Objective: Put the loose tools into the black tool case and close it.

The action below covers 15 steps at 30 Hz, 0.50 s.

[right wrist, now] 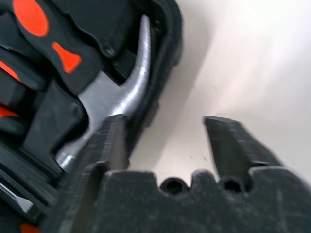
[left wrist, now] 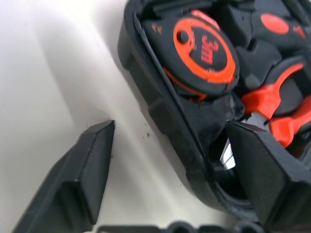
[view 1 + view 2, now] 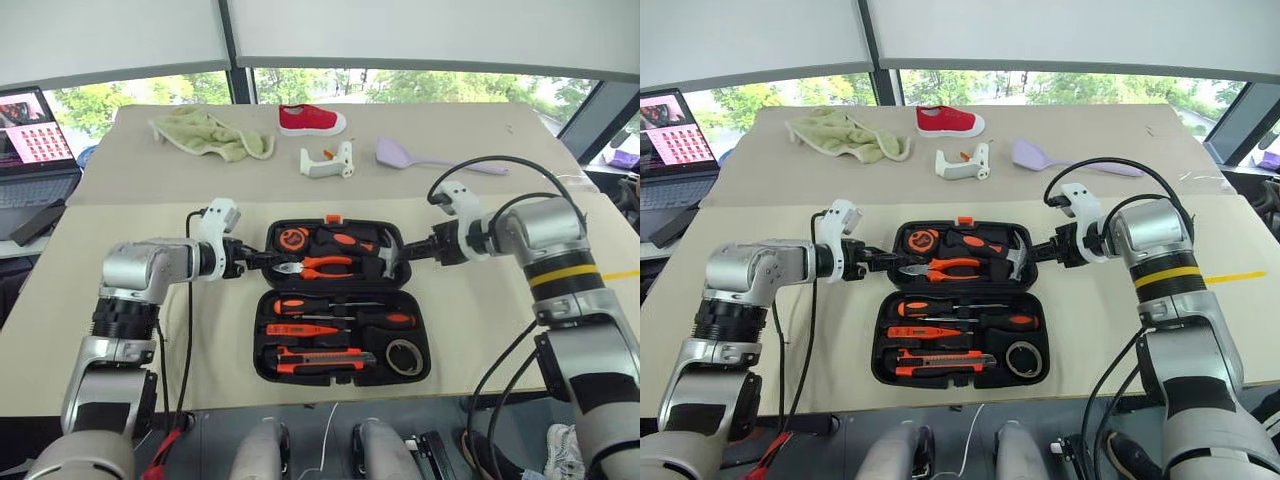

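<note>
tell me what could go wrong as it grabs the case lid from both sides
1. Each gripper straddles the far half's rim with one finger inside: the left gripper by the tape measure, the right gripper against the hammer. Closing could pinch a tool instead of the wall.
2. Uneven lifting could twist the case or slide it.
3. Tools in the lifted half, such as the pliers, might drop out as it folds over.
</note>
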Available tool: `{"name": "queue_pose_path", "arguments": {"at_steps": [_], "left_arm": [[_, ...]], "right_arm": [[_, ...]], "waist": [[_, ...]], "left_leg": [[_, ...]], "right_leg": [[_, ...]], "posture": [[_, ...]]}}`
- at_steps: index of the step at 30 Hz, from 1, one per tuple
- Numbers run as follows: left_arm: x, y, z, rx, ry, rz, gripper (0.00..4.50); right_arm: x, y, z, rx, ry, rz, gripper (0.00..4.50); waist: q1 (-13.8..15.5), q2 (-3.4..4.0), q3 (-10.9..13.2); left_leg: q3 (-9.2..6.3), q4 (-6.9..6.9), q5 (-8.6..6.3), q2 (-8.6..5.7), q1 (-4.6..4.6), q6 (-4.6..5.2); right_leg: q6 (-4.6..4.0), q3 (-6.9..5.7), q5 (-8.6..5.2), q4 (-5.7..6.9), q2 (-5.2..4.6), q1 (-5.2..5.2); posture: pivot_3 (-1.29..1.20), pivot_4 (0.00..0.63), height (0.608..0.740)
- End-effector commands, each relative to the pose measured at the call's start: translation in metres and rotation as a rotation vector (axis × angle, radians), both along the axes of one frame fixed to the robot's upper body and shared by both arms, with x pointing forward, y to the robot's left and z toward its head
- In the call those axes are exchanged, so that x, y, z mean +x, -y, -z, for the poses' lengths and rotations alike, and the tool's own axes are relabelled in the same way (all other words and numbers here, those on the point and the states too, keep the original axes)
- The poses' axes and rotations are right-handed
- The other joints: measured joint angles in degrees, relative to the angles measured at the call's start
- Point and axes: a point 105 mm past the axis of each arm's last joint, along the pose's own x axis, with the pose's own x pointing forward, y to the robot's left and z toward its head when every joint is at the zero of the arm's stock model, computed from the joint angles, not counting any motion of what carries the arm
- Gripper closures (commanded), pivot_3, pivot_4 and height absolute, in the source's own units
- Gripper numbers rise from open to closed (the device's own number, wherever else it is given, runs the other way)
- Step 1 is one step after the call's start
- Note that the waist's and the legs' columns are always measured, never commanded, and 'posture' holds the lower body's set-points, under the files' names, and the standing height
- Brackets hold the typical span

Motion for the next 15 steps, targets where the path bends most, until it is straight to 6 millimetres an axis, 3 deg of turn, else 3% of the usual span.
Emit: {"name": "queue_pose_path", "arguments": {"at_steps": [1,4,7,11,15], "left_arm": [[0.004,0.003,-0.009,-0.009,0.035,0.002,2.58],[0.005,0.003,-0.009,-0.044,0.023,-0.014,3.65],[0.006,0.003,-0.011,-0.075,0.036,-0.026,4.46],[0.007,0.002,-0.015,-0.124,0.073,-0.027,4.46],[0.001,0.003,-0.036,-0.236,0.249,0.031,4.46]], "right_arm": [[0.001,0.006,0.001,-0.021,0.005,0.024,3.57],[0.001,0.005,0.002,0.005,-0.009,0.036,4.49],[0.001,0.006,0.003,0.027,-0.012,0.047,4.50],[0.002,0.005,-0.002,0.086,0.036,0.035,4.50],[-0.003,-0.008,-0.034,0.178,0.294,-0.121,4.50]], "waist": [[0.1,0.00,0.0],[0.1,-0.02,0.0],[0.3,-0.02,0.0],[0.3,-0.02,0.0],[0.1,-0.02,0.0]], "left_leg": [[-0.03,0.01,0.00,-0.03,0.01,0.00],[-0.06,0.03,0.02,-0.08,0.05,0.04],[-0.07,0.04,0.07,-0.16,0.07,0.14],[-0.10,0.03,0.21,-0.19,0.07,0.20],[-0.13,0.01,0.24,-0.19,0.05,0.18]], "right_leg": [[0.03,-0.01,0.02,0.00,-0.02,0.03],[0.07,-0.01,0.04,0.00,-0.06,0.09],[0.10,0.00,0.06,0.00,-0.14,0.11],[0.14,0.01,0.16,0.01,-0.15,0.12],[0.16,0.04,0.22,-0.01,-0.14,0.09]], "posture": [[0.00,0.150,0.740],[0.00,0.150,0.740],[0.00,0.150,0.740],[0.00,0.150,0.740],[0.00,0.150,0.740]]}}
